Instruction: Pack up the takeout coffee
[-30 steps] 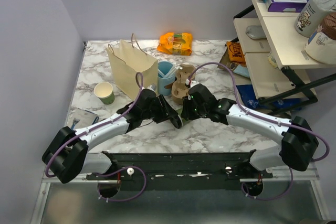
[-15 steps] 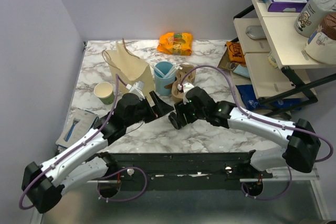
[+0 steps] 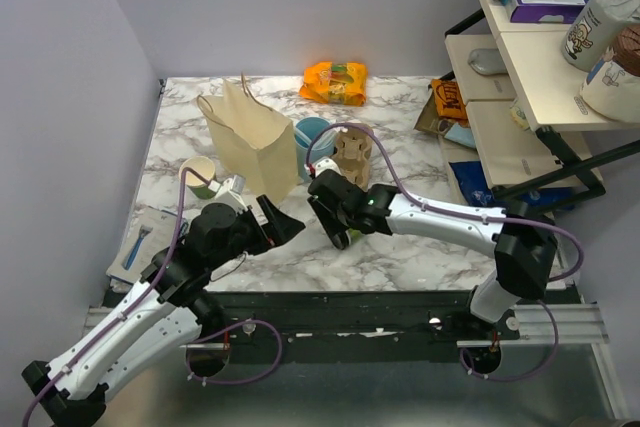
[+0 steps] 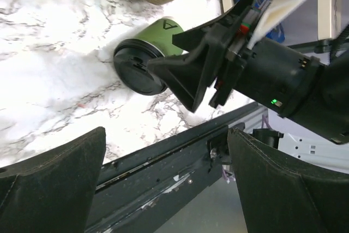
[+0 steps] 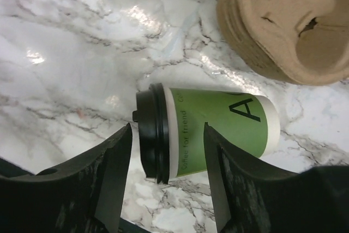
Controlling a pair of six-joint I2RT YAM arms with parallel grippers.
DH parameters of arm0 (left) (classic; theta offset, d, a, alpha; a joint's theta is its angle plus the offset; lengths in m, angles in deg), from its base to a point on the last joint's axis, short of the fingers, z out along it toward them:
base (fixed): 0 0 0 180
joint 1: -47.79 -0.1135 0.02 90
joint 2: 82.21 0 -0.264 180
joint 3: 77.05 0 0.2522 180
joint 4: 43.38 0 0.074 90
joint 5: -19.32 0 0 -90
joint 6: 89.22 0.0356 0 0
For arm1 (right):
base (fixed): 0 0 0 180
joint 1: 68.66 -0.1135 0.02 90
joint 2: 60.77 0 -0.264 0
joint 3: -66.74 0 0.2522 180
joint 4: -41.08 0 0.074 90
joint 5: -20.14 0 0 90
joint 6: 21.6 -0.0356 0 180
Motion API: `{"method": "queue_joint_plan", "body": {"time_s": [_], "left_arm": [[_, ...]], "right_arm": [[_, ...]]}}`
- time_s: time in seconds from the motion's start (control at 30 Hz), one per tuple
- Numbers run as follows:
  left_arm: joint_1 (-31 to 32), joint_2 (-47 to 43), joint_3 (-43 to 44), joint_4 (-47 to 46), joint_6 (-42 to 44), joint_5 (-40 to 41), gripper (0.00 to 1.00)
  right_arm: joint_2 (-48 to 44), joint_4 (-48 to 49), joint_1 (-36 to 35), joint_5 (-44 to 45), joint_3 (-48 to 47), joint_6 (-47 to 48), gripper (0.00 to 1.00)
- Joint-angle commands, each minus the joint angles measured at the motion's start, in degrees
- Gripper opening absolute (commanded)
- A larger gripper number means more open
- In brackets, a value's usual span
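Green-printed takeout coffee point(image 5: 218, 121), black-lidded: on its side on the marble surface point(image 5: 65, 42). Your right jaws: open, straddling its lid end. Your left jaws: wide open, holding nothing.

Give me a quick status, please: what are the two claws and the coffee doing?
Left gripper open, empty. Right gripper open, poised over the takeout coffee, which lies on its side, lid on. Paper bag upright behind; nothing seen in the way.
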Motion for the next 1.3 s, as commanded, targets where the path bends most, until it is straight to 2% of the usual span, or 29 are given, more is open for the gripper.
{"method": "queue_joint_plan", "body": {"time_s": [0.0,0.17,0.33,0.4,0.47,0.5,0.57,0.6,0.7,0.77,0.83,0.97,1.07,1.13,1.23,1.27], "left_arm": [[0.17,-4.78,-0.36,6.59,0.77,4.79,0.99],[0.17,-6.54,0.08,10.19,0.77,8.48,0.99],[0.17,-6.02,-0.27,10.64,0.86,8.48,0.99],[0.17,-6.02,-0.45,10.64,0.77,8.66,0.99],[0.17,-6.02,-0.45,10.9,0.6,8.92,0.99],[0.17,-6.11,-0.45,10.9,0.51,9.1,0.99],[0.17,-6.19,-0.53,10.81,0.51,9.1,0.99],[0.17,-6.19,-0.53,10.73,0.42,9.19,0.99],[0.17,-6.02,-0.27,10.99,0.25,9.36,0.99],[0.17,-5.93,-0.1,11.08,0.25,9.36,0.99],[0.17,-6.02,-0.27,11.34,-0.02,9.54,0.99],[0.17,-6.37,-0.27,11.69,-0.37,9.71,0.99],[0.17,-6.72,-0.1,11.69,-0.63,9.71,0.99],[0.17,-7.07,0.17,11.78,-0.63,9.45,0.99],[0.17,-7.86,0.43,11.69,-0.02,9.01,0.99],[0.17,-8.13,0.43,11.6,0.16,8.92,0.99]], "right_arm": [[4.75,-9.75,-2.44,9.31,-3.62,-4.27,0.61],[8.1,-15.04,-5.25,13.18,-6.96,-6.82,0.61],[9.69,-17.85,-6.13,15.21,-8.37,-8.75,0.59],[10.91,-21.0,-6.39,17.75,-9.68,-10.24,0.52],[12.14,-23.56,-6.66,20.46,-10.65,-12.88,0.5],[12.24,-25.31,-6.83,21.09,-10.92,-13.93,0.45],[12.06,-26.12,-7.01,22.15,-11.18,-15.35,0.4],[11.28,-26.12,-7.1,22.33,-11.1,-15.78,0.33],[9.69,-25.42,-7.1,22.76,-10.48,-17.28,0.24],[7.76,-24.8,-7.1,23.12,-9.7,-17.9,0.22],[5.75,-23.92,-7.01,23.64,-8.9,-18.68,0.16],[2.15,-23.66,-6.23,25.58,-7.32,-21.32,0.14],[-2.5,-21.82,-3.25,22.96,-4.43,-21.94,0.14],[-5.76,-17.17,-1.05,19.8,-0.22,-21.07,0.14],[-14.98,-6.64,5.71,8.92,7.93,-18.7,0.13],[-17.36,-3.56,10.52,0.96,10.15,-18.43,0.13]]}}
